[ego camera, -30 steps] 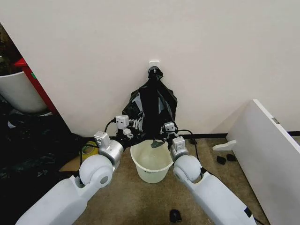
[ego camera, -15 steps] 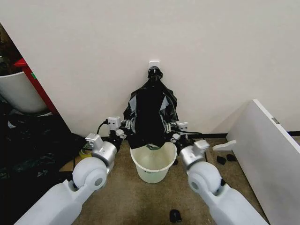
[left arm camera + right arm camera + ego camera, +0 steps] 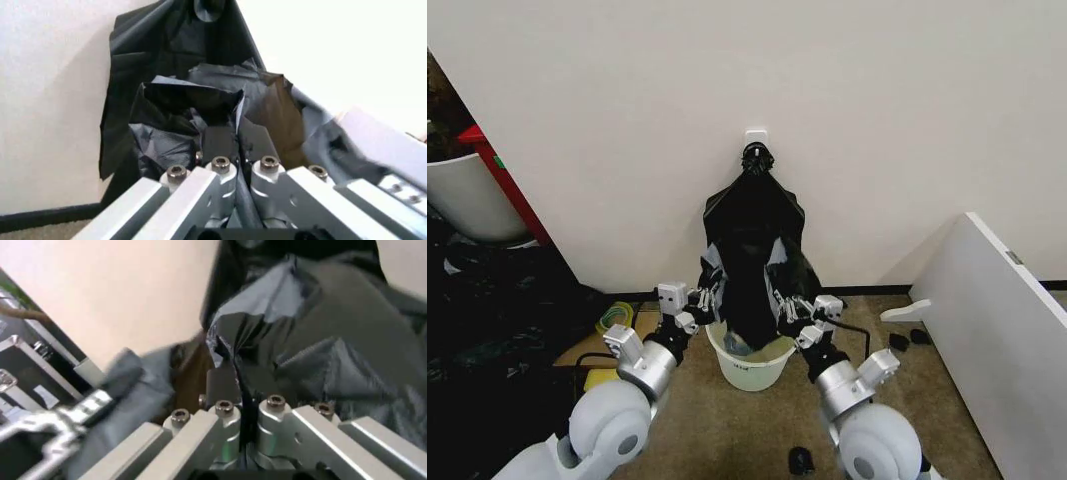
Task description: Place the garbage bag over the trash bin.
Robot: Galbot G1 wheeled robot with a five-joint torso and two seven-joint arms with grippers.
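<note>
— While both my arms reach forward, what does each one have?
— My left gripper [image 3: 699,312] and right gripper [image 3: 789,318] are each clamped on an edge of the garbage bag [image 3: 752,270], which hangs from a wall hook down to the trash bin [image 3: 749,364]. It looks thin, limp and slippery, so I judge pinching the mouth edges works best
— And the room?
— Brown carpet [image 3: 757,430], plain cream wall [image 3: 847,130], a white board [image 3: 1002,330] leaning on my right

Bag [image 3: 755,270]: black, glossy, crinkled, hung loose against the wall, lower end inside the bin's mouth. Bin [image 3: 749,368]: cream-white bucket, upright on the floor at the wall's foot.
</note>
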